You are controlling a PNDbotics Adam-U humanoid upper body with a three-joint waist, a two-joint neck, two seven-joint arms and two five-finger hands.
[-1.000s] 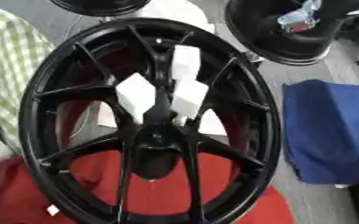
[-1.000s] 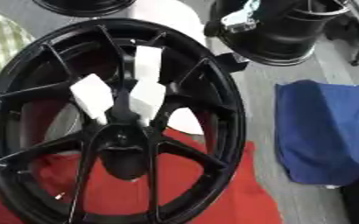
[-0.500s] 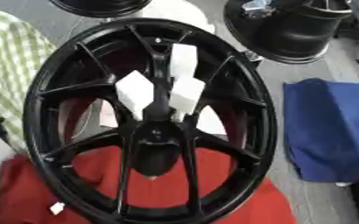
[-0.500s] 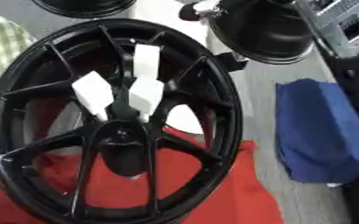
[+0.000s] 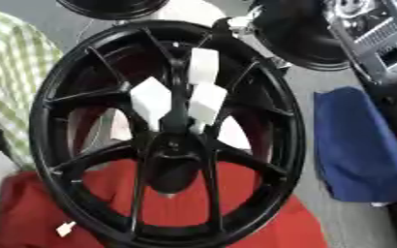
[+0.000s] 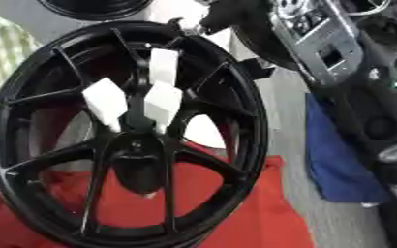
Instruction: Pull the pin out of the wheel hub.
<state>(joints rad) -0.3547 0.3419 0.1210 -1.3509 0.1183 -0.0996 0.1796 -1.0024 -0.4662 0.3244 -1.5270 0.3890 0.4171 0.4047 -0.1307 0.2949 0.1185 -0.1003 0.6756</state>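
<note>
Black wheel hub (image 5: pixel 168 135) filled centre frame, lying partly over red cloth (image 5: pixel 236 213) at bottom, white blocks (image 5: pixel 151 99) wedged between spokes. Blue cloth (image 5: pixel 363 145) at right. Right arm (image 6: pixel 320 43) entered upper right; robot hand state untellable. Pin not discernible.

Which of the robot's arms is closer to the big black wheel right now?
Right. The right arm comes in from the upper right, beside the upper right edge of the wheel. The left arm does not clearly show in either view, so its place cannot be told.
</note>
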